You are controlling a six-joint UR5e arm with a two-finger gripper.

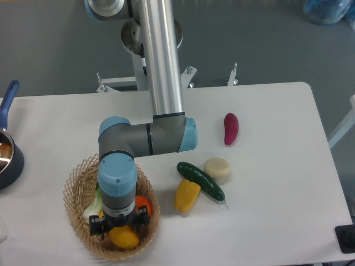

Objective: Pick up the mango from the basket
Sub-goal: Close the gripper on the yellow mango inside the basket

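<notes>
The basket [75, 191] of tan wicker sits at the front left of the table. In its near end lies the yellow mango [125, 239], partly covered by my wrist. My gripper [119, 226] hangs straight down over the mango, and its black fingers [95, 226] look spread to either side of the fruit, open. The fingertips are hidden under the wrist, so I cannot tell whether they touch the mango. An orange [143, 203] and a green and white leafy vegetable [95, 207] also lie in the basket.
Right of the basket lie a yellow pepper [187, 195], a dark green cucumber [201, 180] and a cream round piece [217, 168]. A purple sweet potato [231, 128] lies farther back. A blue pot [6, 158] stands at the left edge.
</notes>
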